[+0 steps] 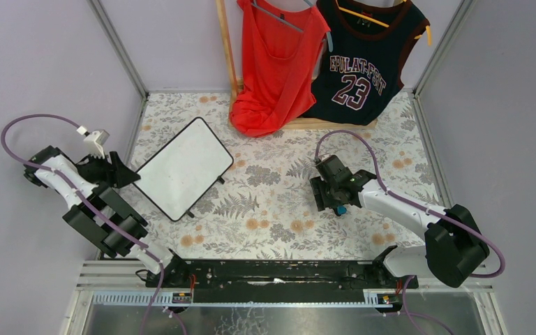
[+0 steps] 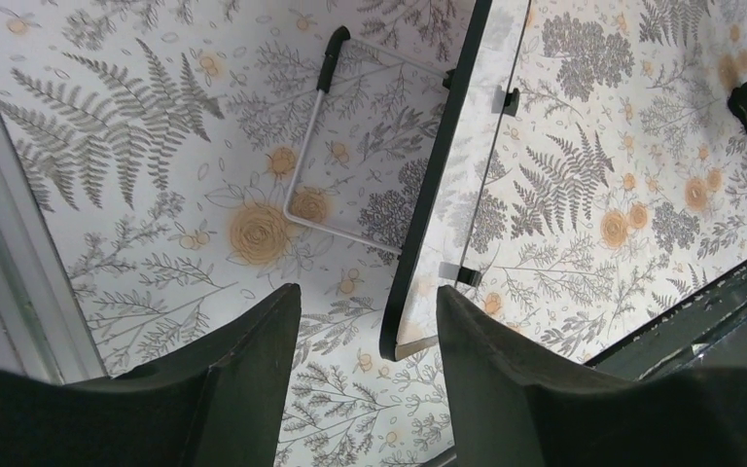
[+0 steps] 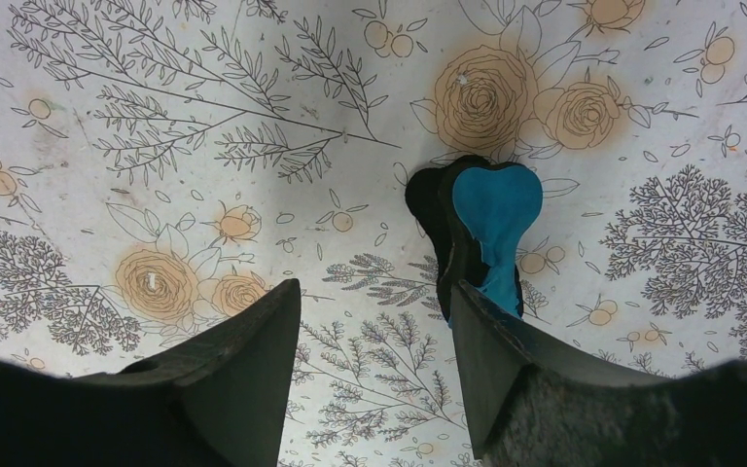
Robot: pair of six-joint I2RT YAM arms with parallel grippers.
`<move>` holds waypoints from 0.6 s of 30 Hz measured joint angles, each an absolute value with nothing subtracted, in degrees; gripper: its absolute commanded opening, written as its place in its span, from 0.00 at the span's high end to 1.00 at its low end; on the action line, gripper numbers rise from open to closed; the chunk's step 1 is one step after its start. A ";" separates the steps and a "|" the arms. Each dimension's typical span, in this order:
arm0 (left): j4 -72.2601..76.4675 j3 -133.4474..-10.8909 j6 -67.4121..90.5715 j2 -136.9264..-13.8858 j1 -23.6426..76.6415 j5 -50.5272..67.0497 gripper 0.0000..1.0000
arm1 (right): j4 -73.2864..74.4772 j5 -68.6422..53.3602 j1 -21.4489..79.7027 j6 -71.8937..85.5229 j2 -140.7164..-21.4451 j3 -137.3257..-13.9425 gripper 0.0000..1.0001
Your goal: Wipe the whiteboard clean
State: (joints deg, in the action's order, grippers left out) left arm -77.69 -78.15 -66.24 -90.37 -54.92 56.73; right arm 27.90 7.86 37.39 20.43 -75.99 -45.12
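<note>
The whiteboard (image 1: 183, 167) leans on a wire stand (image 2: 303, 165) on the worktop (image 1: 279, 202). The left pincer (image 2: 368, 311), fingers apart, is at the board's left corner, where a push could topple the board. The right pincer (image 3: 374, 302), well right of the board, is also apart, so the unclamped blue eraser (image 3: 494, 209) beside its finger could be knocked away.

Light fell bright and even from overhead, diffuse enough that the whiteboard (image 1: 183, 167) showed a flat, slightly grey white with no glare. A soft, narrow shadow lay on the tablecloth (image 1: 279, 202) along the whiteboard's near right edge, and a fainter one lay well to its right, under the right arm (image 1: 398, 202). Behind the whiteboard, the straight frame posts (image 1: 118, 45) leaned outward from lens distortion. In both wrist views the cloth's print was sharp, while the dark fingers (image 2: 243, 389) in the foreground were blurred and underexposed. A broad, soft grey shadow crossed the cloth in the right wrist view.
</note>
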 measured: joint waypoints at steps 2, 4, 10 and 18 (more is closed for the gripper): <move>-77.76 -79.33 -66.02 -90.37 -55.07 57.19 0.47 | 27.92 7.86 37.39 20.34 -75.99 -45.12 0.37; -77.67 -80.42 -65.39 -90.37 -55.20 57.76 0.47 | 27.94 7.84 37.39 20.32 -75.99 -45.12 0.36; -72.47 -81.73 -56.21 -87.72 -56.01 58.92 0.46 | 27.99 7.88 37.39 20.16 -75.96 -45.23 0.34; -45.04 -72.23 -26.61 -70.65 -56.34 55.88 0.42 | 27.99 8.43 37.39 20.10 -74.61 -46.37 0.27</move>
State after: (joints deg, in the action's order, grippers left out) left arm -45.04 -72.23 -26.61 -70.65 -56.34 55.88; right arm 27.99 8.43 37.39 20.10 -74.61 -46.37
